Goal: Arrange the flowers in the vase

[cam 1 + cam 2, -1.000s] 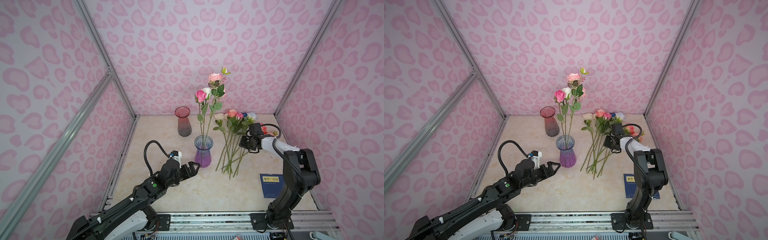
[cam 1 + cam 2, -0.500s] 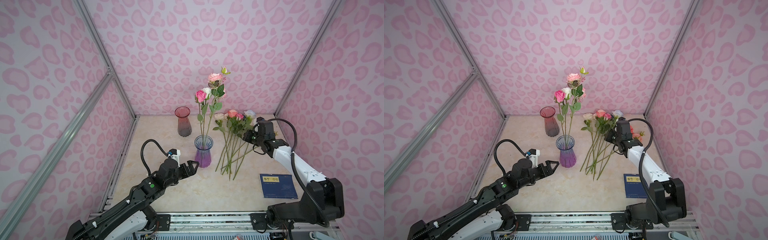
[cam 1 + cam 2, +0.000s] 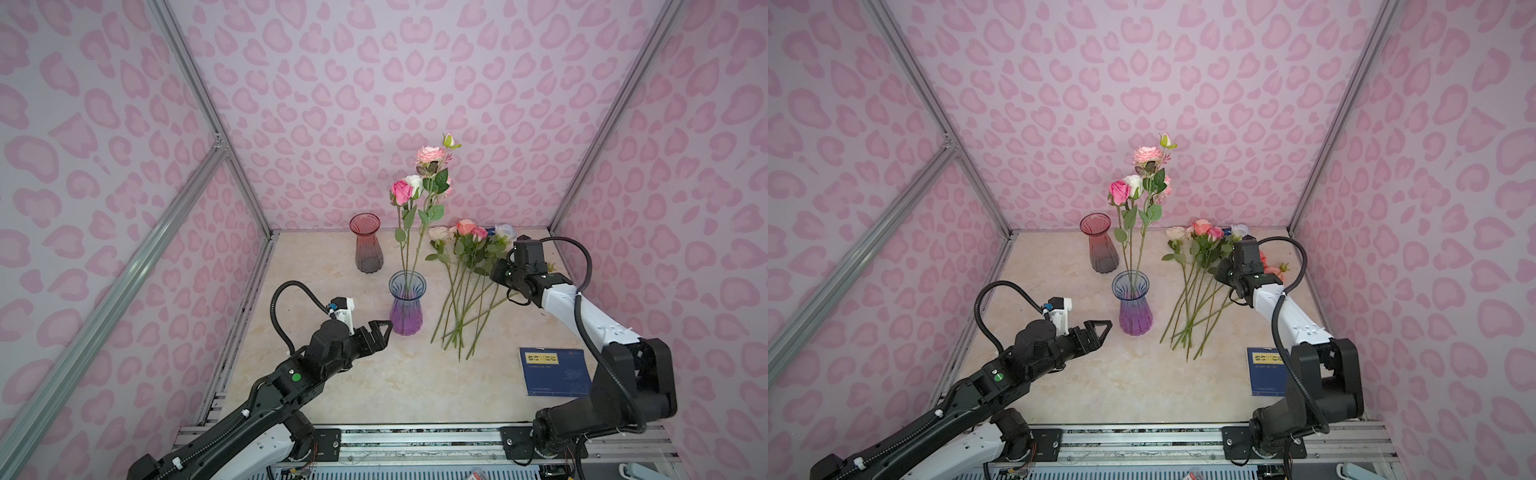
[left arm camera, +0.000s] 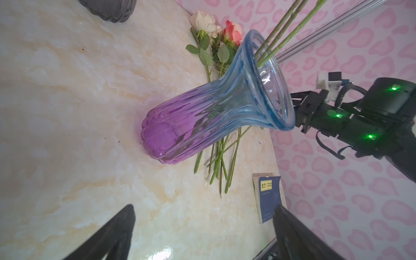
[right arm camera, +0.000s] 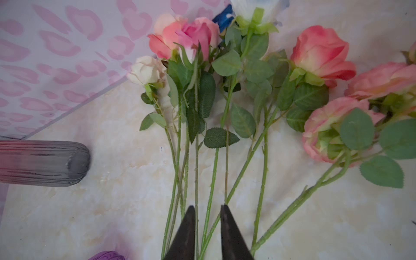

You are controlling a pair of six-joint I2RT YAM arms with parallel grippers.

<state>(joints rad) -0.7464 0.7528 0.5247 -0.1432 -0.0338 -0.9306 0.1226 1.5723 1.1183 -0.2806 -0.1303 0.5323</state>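
Only the blue book's [image 3: 555,371] yellow label [image 3: 542,360] carries unreadable characters, while the left gripper [image 4: 203,208] gapes empty and the right gripper [image 5: 207,207] is barely parted above the flowers [image 5: 221,137].

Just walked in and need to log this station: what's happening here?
A two-armed robot is arranging flowers. A few roses stand in the blue-purple vase, with the open left gripper beside it. The right gripper hangs over the stems of the loose roses lying on the table, jaws slightly parted. The red vase is empty.

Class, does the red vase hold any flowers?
No, the red vase stands empty; the upright flowers sit in the purple vase.
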